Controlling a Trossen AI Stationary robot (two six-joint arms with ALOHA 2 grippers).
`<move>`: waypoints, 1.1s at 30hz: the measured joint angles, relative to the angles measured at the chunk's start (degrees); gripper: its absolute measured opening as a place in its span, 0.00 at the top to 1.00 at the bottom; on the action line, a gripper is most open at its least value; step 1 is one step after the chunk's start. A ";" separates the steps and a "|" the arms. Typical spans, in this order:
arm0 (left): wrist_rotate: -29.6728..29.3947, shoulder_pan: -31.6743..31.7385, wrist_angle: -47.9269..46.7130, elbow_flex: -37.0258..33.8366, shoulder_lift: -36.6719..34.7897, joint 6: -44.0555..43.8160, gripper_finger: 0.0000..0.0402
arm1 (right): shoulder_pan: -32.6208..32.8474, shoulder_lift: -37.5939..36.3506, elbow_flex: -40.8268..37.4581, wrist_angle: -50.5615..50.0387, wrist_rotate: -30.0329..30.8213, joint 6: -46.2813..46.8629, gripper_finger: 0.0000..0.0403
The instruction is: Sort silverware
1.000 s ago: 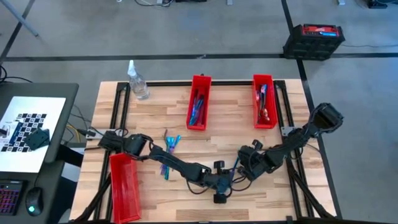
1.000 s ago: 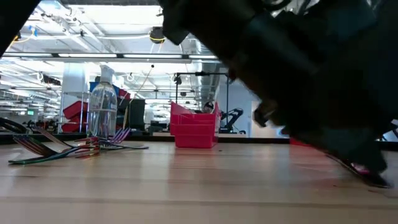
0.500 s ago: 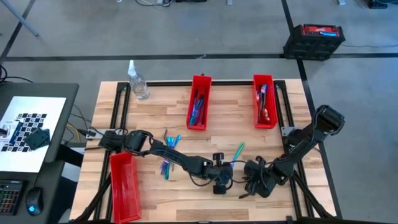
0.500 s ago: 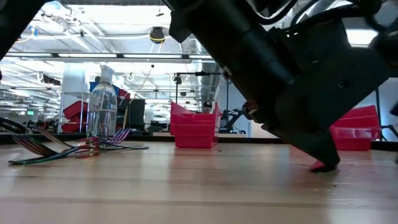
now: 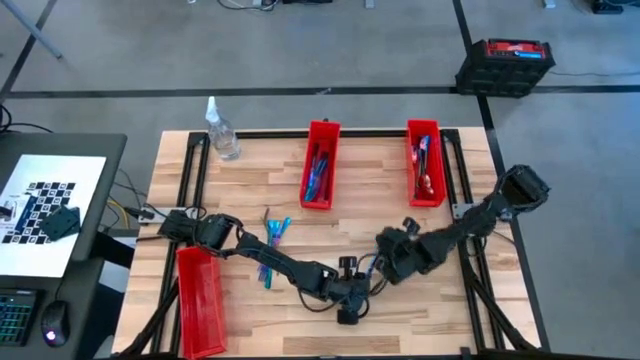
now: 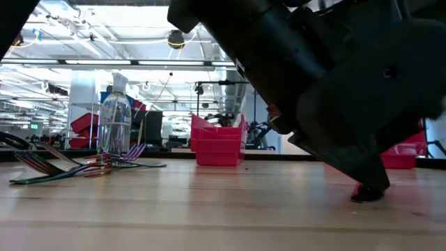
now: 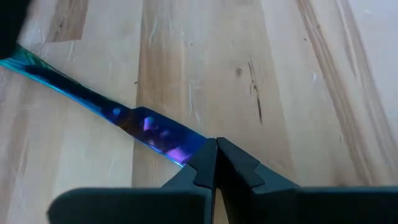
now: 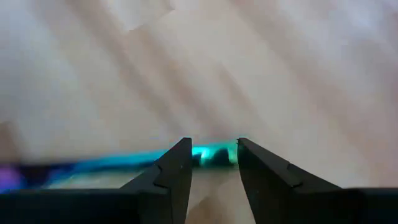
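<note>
One slim iridescent piece of silverware (image 7: 124, 118) lies flat on the wooden table (image 5: 240, 190), near its middle front. It is blue and purple at one end and teal (image 8: 214, 154) at the other. My left gripper (image 7: 216, 149) is shut at the purple end. My right gripper (image 8: 213, 152) is open, with one finger on either side of the teal end. In the high view the two grippers (image 5: 360, 288) (image 5: 385, 268) face each other closely. A loose pile of silverware (image 5: 270, 248) lies left of centre. My left gripper has its shut fingertips (image 7: 202, 163) on the piece's purple end (image 7: 180, 150), coming down at a slant from the table's left. That end runs under one fingertip. The piece lies flat on the wood. Whether it is pinched or only pressed on, I cannot tell.
Two red bins (image 5: 320, 165) (image 5: 424, 160) holding sorted pieces stand at the far side. A third red bin (image 5: 200, 295) lies at the near left. A clear spray bottle (image 5: 222, 130) stands at the far left corner. Bare wood shows on the near right.
My right gripper first drew back toward the table's near right. It then came back toward the far left, up to the piece's teal end. My left arm has stayed near the table's middle front with its gripper at the piece.
</note>
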 joint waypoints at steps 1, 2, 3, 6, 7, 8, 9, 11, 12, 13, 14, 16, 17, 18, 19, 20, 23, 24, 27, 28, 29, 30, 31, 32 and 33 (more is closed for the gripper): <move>0.00 -0.02 0.00 0.00 0.00 -0.23 1.00 | -1.34 0.00 0.00 0.14 0.11 -1.47 0.71; -0.07 -0.02 0.02 0.00 0.00 -0.53 1.00 | -2.67 0.00 0.00 0.49 0.18 -3.01 0.71; -0.19 -0.02 0.04 0.00 0.00 -0.78 1.00 | -3.74 0.00 0.00 0.97 0.11 -4.54 0.71; -0.17 -0.02 0.04 0.00 0.00 -0.90 1.00 | -5.86 -0.02 -1.41 4.42 -1.72 -8.39 0.71; -0.17 -0.02 0.03 0.00 0.00 -0.90 1.00 | -6.27 -0.02 -2.78 6.62 -3.61 -8.73 0.71; -0.21 -0.02 0.04 0.00 0.00 -0.90 1.00 | -6.51 0.02 -4.21 8.47 -5.60 -8.75 0.71; -0.25 -0.02 -0.04 0.01 -0.02 -0.86 1.00 | -6.64 -0.04 -5.61 10.79 -6.42 -8.81 0.71; -0.49 0.00 -0.02 0.00 -0.02 -0.31 1.00 | -6.03 -0.41 -8.13 14.00 -7.92 -6.74 0.71; -0.87 0.00 -0.08 0.00 -0.02 0.01 1.00 | -5.19 -0.42 -8.95 14.20 -7.73 -4.64 0.71; -1.07 0.00 -0.16 0.00 -0.02 0.17 1.00 | -3.97 -0.35 -9.48 14.27 -6.78 -2.59 0.71; -1.15 0.07 -0.44 0.00 -0.02 0.18 1.00 | -2.64 -0.35 -9.87 13.99 -6.17 -0.70 0.71; -1.52 0.26 -1.46 0.07 -0.09 0.41 1.00 | 0.25 -0.41 -9.90 12.86 -6.13 2.10 0.71; -1.85 0.38 -2.07 0.07 -0.13 0.93 1.00 | 1.93 -0.41 -9.86 12.57 -6.06 3.59 0.71; -2.51 0.50 -2.86 0.11 -0.17 1.61 1.00 | 3.56 -0.40 -9.65 12.21 -6.00 5.37 0.71; -3.06 0.71 -3.44 0.11 -0.20 2.27 1.00 | 5.01 -0.37 -9.26 11.99 -6.02 7.09 0.71; -3.36 1.04 -4.08 0.15 -0.20 2.78 1.00 | 6.44 -0.31 -8.80 11.94 -6.07 8.59 0.71; -3.81 2.09 -5.41 0.15 -0.26 3.78 1.00 | 10.06 -0.17 -7.30 11.70 -7.19 12.65 0.71; -3.88 2.41 -5.43 0.13 -0.26 4.14 1.00 | 11.11 -0.15 -6.80 11.73 -7.67 14.06 0.71; -3.89 3.48 -5.49 0.13 -0.24 5.10 1.00 | 13.44 -0.08 -5.34 12.12 -9.41 16.58 0.71; -3.90 3.85 -5.47 0.11 -0.24 5.32 1.00 | 14.15 -0.03 -4.95 12.49 -10.22 17.31 0.71; -3.87 4.22 -5.49 0.11 -0.24 5.70 1.00 | 14.85 0.05 -4.66 12.84 -10.76 18.15 0.71; -3.92 4.61 -5.48 0.10 -0.24 6.22 1.00 | 15.43 0.07 -4.49 13.01 -11.09 19.04 0.71; -3.93 4.99 -5.46 0.09 -0.24 6.69 1.00 | 15.92 0.07 -4.44 13.46 -11.35 19.79 0.71; -3.96 5.40 -5.46 0.09 -0.22 7.06 1.00 | 16.28 0.07 -4.44 13.92 -11.45 20.41 0.71; -3.93 5.77 -5.46 0.09 -0.22 7.48 1.00 | 16.63 0.09 -4.44 14.39 -11.55 20.97 0.71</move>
